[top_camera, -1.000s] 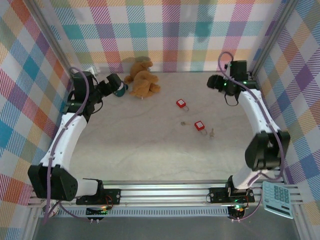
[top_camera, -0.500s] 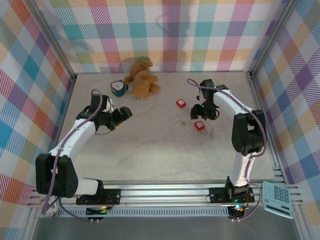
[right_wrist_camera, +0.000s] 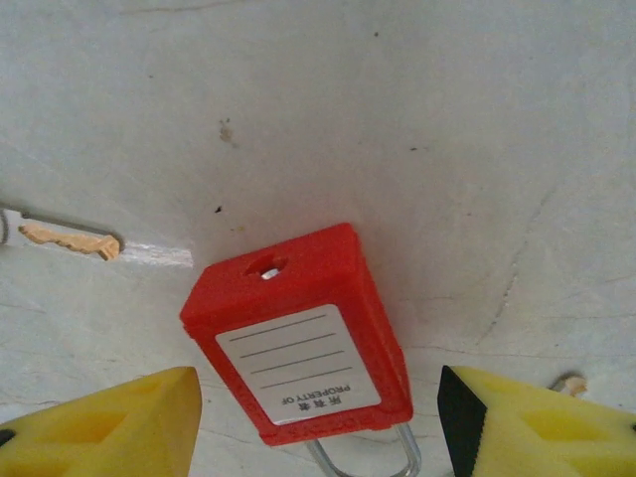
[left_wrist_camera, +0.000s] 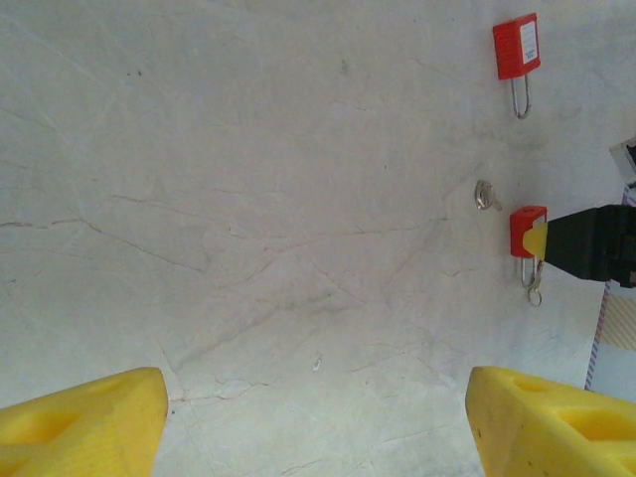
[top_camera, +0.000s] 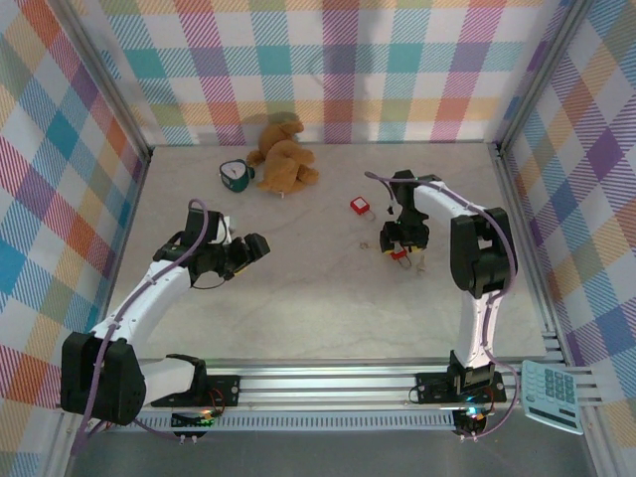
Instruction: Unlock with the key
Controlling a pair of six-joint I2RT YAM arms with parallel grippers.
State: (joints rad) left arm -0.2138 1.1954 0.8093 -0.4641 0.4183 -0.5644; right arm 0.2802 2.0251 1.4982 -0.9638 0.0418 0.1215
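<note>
In the right wrist view a small red padlock (right_wrist_camera: 298,333) lies flat between my yellow fingers (right_wrist_camera: 109,422), its keyhole end away from me and its wire shackle toward me. My right gripper (right_wrist_camera: 318,422) is open and straddles it, not touching. From above, that gripper (top_camera: 397,241) hangs over this padlock (top_camera: 398,253). The key (right_wrist_camera: 65,237), thin and pale, lies on the table left of the padlock. It is a speck (top_camera: 364,244) from above and also shows in the left wrist view (left_wrist_camera: 485,195). My left gripper (top_camera: 250,248) is open and empty over bare table (left_wrist_camera: 318,397).
A second red padlock (top_camera: 360,207) lies behind the first. Another small metal piece (top_camera: 421,263) rests right of the near padlock. A brown plush toy (top_camera: 282,154) and a teal cup (top_camera: 235,176) sit at the back. Patterned walls enclose the table.
My right arm swung in from the back right and came down over the near padlock. My left arm left the back left corner and moved toward the table's middle.
</note>
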